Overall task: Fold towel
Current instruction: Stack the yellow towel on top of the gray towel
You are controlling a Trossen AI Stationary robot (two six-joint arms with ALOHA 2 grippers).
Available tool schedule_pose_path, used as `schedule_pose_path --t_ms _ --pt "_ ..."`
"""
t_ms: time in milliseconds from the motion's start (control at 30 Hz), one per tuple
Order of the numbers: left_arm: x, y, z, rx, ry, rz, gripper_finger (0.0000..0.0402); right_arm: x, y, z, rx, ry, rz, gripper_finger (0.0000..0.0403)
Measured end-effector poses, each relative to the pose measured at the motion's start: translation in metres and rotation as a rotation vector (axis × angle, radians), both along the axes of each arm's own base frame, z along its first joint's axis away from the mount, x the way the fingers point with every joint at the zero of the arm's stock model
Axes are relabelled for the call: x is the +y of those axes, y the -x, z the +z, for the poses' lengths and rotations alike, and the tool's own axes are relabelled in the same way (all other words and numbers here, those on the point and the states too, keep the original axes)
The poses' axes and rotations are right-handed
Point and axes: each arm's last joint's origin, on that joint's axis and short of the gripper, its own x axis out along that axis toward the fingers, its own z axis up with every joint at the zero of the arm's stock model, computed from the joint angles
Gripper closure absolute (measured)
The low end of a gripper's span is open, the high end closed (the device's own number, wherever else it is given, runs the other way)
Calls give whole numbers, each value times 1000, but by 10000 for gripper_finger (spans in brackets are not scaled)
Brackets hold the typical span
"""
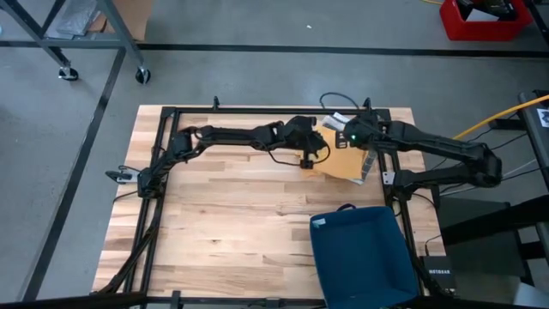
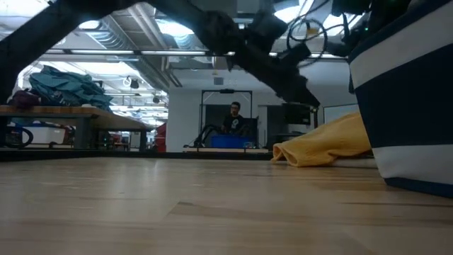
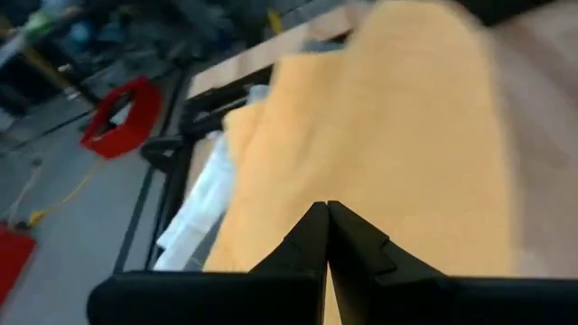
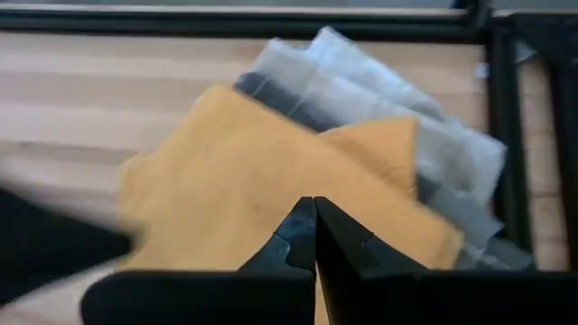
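The yellow towel [image 1: 341, 160] lies in a loose heap on the wooden table [image 1: 232, 215] near its far right corner, partly on top of white and grey cloths [image 4: 388, 99]. The low view shows the towel [image 2: 325, 145] resting on the tabletop beside the blue bin. My left gripper [image 1: 307, 160] reaches in from the left and hangs shut well above the towel's left edge; its fingertips [image 3: 327, 213] are closed with nothing between them. My right gripper [image 4: 314, 206] is also shut and empty, tilted down over the towel's far side.
A dark blue bin [image 1: 360, 253] stands at the near right of the table, close to the towel. The white and grey cloths [image 3: 194, 217] stick out from under the towel toward the black frame rail [image 1: 274, 110]. Bare wood spreads to the left and front.
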Motion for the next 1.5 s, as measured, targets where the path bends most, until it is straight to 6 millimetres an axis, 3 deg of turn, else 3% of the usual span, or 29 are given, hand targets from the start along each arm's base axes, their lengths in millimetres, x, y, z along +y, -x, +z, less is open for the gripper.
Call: schedule_pose_path --t_ms 267,467,633,800,900,1033,1300,1500 --pt "-17 27 28 210 -29 -118 400 -41 17 -6 46 -49 -166 398" --pt "-24 43 41 287 47 -124 400 -77 11 -29 98 -130 -215 398" --pt "-31 54 29 454 110 -125 400 -99 3 -48 139 -137 -212 398" --pt "-44 65 17 616 151 -150 401 -114 7 -63 186 -193 -260 398" --pt "-55 67 12 659 156 -170 401 -121 10 -71 190 -253 -255 398" --pt "-73 65 6 667 164 -229 401 -125 14 -66 171 -291 -261 398" --pt "-116 61 7 666 115 -366 401 -115 22 -69 210 -475 -224 398" --pt "-136 61 7 666 75 -433 401 -113 22 -69 195 -514 -208 398"
